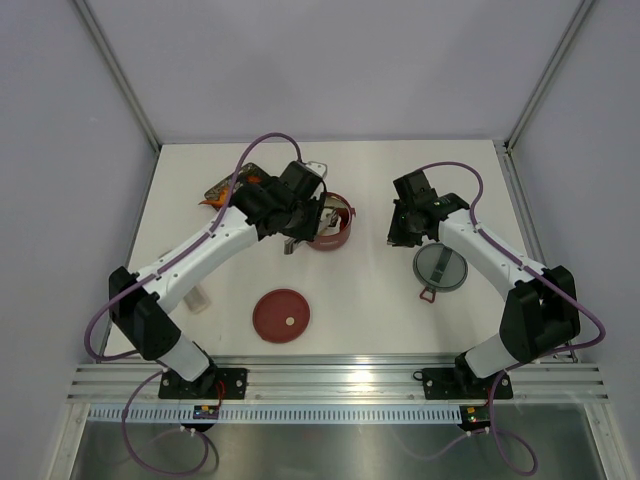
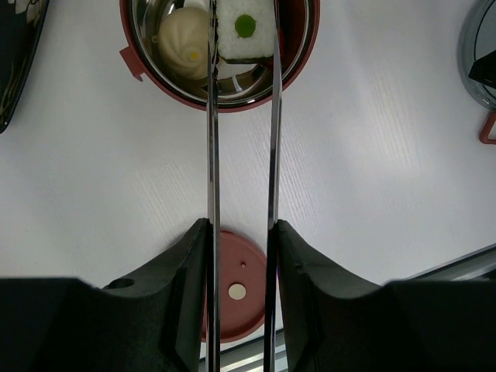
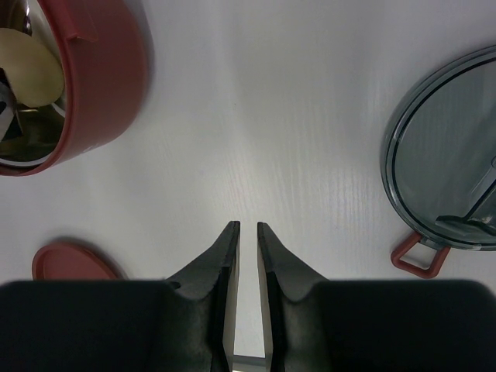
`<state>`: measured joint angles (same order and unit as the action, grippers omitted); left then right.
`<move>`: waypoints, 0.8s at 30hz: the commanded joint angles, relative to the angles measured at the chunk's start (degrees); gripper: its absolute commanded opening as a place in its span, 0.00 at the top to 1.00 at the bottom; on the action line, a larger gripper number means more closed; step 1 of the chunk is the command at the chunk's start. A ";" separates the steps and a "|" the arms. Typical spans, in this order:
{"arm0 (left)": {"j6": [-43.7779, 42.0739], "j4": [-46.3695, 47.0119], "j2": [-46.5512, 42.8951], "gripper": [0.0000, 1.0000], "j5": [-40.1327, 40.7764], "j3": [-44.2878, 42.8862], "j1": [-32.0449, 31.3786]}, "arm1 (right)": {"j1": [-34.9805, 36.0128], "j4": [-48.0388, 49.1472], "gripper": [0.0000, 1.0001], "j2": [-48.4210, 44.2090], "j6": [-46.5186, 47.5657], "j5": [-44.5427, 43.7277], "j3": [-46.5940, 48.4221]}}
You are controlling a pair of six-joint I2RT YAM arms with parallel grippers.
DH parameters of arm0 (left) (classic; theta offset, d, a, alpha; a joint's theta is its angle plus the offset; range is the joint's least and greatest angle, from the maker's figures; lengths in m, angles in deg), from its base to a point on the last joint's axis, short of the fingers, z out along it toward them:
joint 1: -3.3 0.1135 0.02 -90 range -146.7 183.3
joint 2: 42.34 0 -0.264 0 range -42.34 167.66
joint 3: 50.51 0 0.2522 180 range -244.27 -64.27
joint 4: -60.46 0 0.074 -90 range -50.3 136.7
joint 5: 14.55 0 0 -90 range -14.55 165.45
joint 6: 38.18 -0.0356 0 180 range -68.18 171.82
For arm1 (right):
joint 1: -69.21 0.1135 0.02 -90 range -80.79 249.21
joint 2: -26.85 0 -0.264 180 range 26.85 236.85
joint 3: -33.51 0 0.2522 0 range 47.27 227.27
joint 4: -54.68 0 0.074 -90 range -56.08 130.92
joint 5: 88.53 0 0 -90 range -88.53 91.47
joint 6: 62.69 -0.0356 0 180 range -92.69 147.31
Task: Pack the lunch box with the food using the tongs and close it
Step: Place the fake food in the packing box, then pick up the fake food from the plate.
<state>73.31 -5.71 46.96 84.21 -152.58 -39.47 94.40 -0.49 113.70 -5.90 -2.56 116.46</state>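
My left gripper [image 2: 242, 226] holds the tongs [image 2: 212, 155], whose two slim silver arms reach forward into the lunch box [image 2: 298, 66], a round dark-red pot with a steel inside. The tong tips pinch a white food block with a green dot [image 2: 244, 31] just inside the rim. A pale beige bun [image 2: 182, 43] lies in the pot beside it. From above, the left gripper [image 1: 295, 225] sits right against the lunch box [image 1: 330, 228]. My right gripper [image 3: 248, 226] hovers over bare table right of the pot, jaws a narrow gap apart, holding nothing.
A flat red lid [image 1: 281, 315] lies on the table in front of the pot. A grey lid with a red loop [image 1: 440, 268] lies under the right arm. A black tray [image 1: 225, 188] sits at the back left, and a small white object [image 1: 197, 298] near the left arm.
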 commanded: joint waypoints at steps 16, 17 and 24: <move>-0.31 3.36 -0.08 0.63 0.56 -3.18 -0.48 | 0.56 0.63 0.78 -2.56 -0.01 -1.86 0.16; -0.40 3.19 -0.26 0.69 1.43 -3.44 -0.48 | 0.47 0.63 0.78 -2.65 -0.01 -1.86 0.07; -1.37 1.16 -4.39 0.78 8.29 -3.89 1.89 | 0.56 0.71 0.78 -3.09 -0.10 -1.86 -0.11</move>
<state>72.72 -5.20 46.91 87.99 -153.91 -39.09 94.40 -0.51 112.81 -5.90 -2.60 116.46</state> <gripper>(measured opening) 0.249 0.220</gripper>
